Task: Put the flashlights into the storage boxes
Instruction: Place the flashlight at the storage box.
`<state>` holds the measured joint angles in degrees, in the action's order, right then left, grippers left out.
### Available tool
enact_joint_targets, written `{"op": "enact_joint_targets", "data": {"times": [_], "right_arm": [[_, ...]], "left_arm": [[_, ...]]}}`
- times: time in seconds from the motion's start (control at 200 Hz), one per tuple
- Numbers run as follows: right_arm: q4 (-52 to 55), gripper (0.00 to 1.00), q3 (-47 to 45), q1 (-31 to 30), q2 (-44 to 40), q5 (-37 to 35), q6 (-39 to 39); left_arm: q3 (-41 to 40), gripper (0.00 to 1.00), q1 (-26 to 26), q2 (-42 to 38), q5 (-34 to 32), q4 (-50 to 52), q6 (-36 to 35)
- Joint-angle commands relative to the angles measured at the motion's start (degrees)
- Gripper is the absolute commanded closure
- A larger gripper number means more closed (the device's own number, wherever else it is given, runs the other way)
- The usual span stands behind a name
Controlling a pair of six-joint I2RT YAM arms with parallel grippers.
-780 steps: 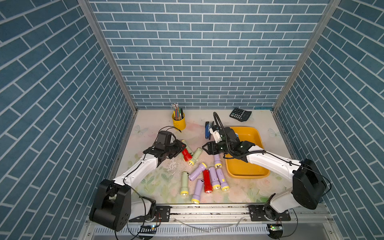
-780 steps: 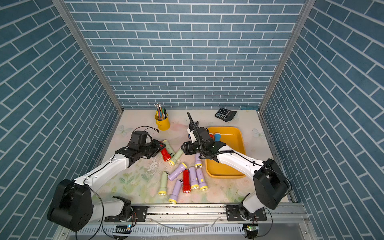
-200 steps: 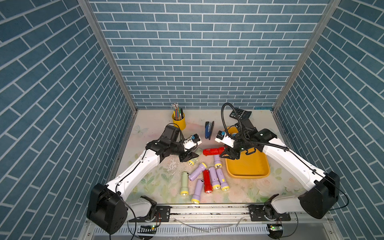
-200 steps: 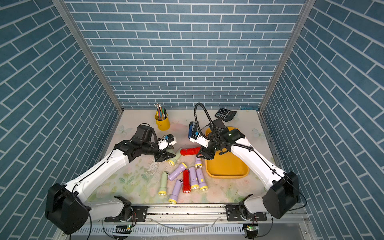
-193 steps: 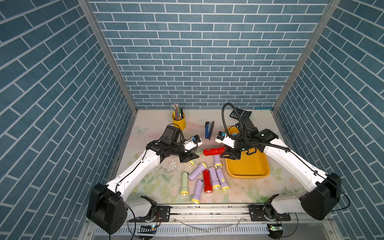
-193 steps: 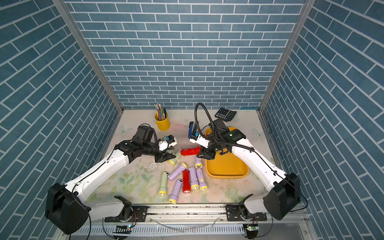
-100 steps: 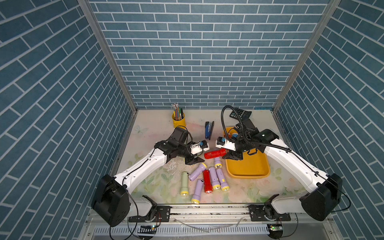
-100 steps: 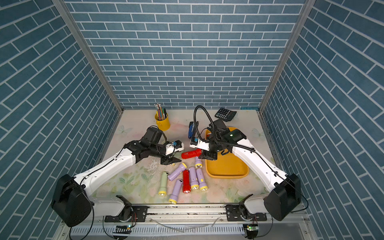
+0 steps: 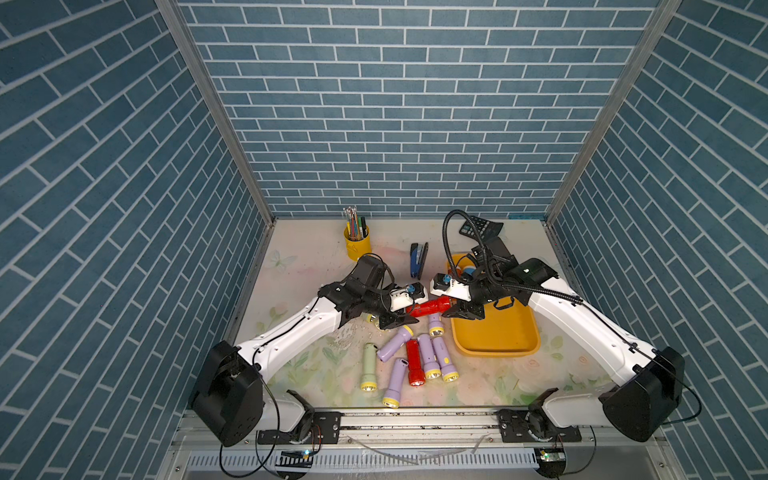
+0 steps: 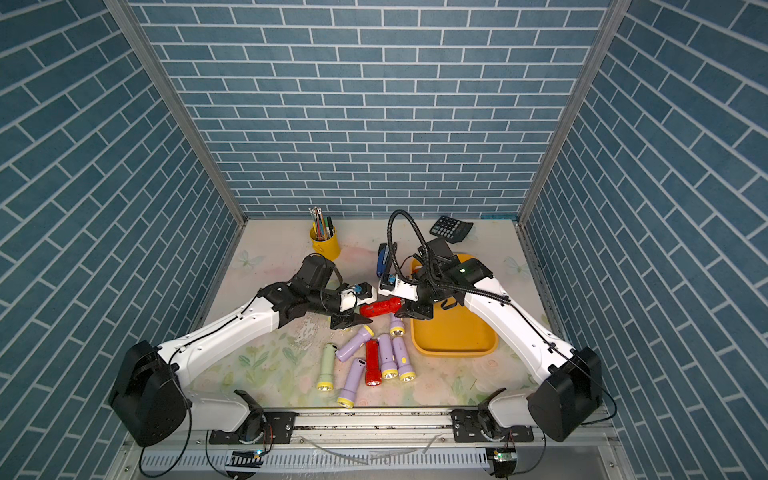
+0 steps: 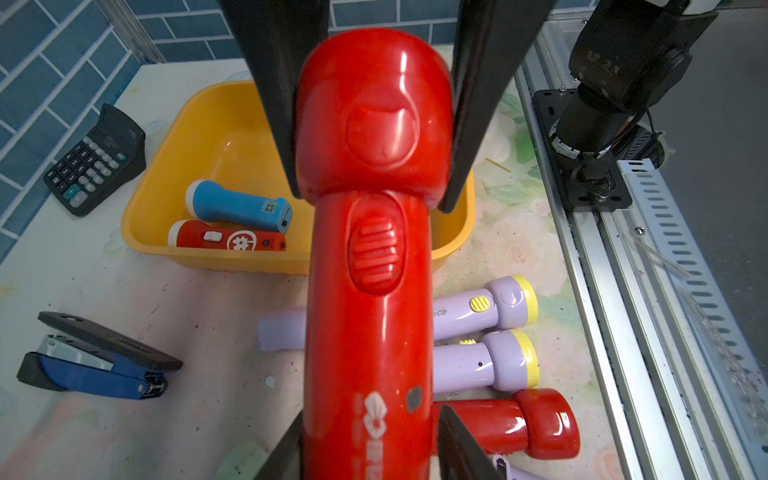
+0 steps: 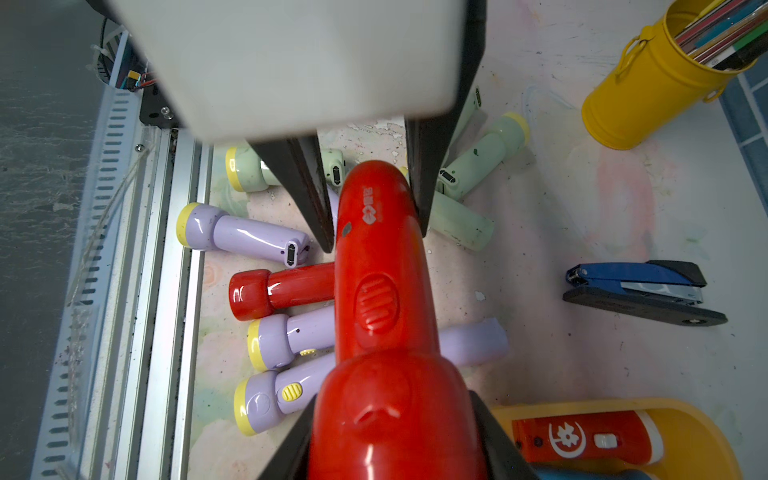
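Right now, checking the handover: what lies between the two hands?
A red torch spans the gap in both top views: the right hand grips its head, the left hand flanks its tail.

In the left wrist view the red flashlight [image 11: 370, 291] runs off the picture's edge at its tail and covers part of two lilac flashlights [image 11: 494, 309] and part of the storage box [image 11: 158, 166] wall. In the right wrist view its head is cropped, the blue flashlight [image 12: 590, 475] is a sliver, and the left end effector [image 12: 374, 237] shows a blurred white body
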<state>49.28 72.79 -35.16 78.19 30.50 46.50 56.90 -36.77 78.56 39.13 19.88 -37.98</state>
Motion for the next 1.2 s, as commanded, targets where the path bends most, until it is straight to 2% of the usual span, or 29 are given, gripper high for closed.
{"op": "enact_joint_targets", "data": {"times": [0.0,0.095,0.355,0.425,0.5,0.585,0.72,0.86,1.06,1.195], "right_arm": [[-0.53,0.85,0.02,-0.13,-1.38,2.80,3.25],[-0.85,0.85,-0.11,-0.11,-1.46,2.98,3.25],[-2.91,0.84,-1.30,-0.04,-2.40,2.58,1.35],[-4.48,0.77,-2.04,0.11,-2.74,1.64,-0.59],[-6.92,0.62,-3.26,0.33,-3.53,0.73,-3.37],[-11.43,0.51,-5.60,1.08,-5.38,1.15,-7.43],[-21.65,0.43,-11.77,2.81,-10.38,2.04,-16.11],[-32.60,0.33,-18.79,3.85,-16.35,-0.34,-26.16],[-50.06,0.31,-29.47,5.55,-23.48,-0.97,-43.77],[-61.77,0.30,-34.82,5.54,-24.38,-0.80,-55.23]], "left_arm": [[0.88,0.54,-0.47,0.94,1.38,-0.81,0.19],[0.93,0.56,-0.40,0.98,1.36,-0.72,0.18],[1.02,0.74,-0.45,0.75,1.64,-0.10,0.18],[0.47,0.76,-0.41,0.59,1.73,-0.80,0.95],[-0.98,0.79,-0.40,0.11,2.32,-3.73,3.49],[-4.01,0.80,-0.45,-1.03,2.78,-10.22,8.85],[-10.26,0.83,-0.40,-2.94,2.87,-25.31,19.45],[-14.19,0.85,-0.40,-3.22,1.75,-37.65,28.17],[-16.74,0.86,-0.41,-1.44,-0.96,-56.26,40.53],[-18.41,0.86,-0.51,0.30,-3.36,-65.27,47.18]]}}
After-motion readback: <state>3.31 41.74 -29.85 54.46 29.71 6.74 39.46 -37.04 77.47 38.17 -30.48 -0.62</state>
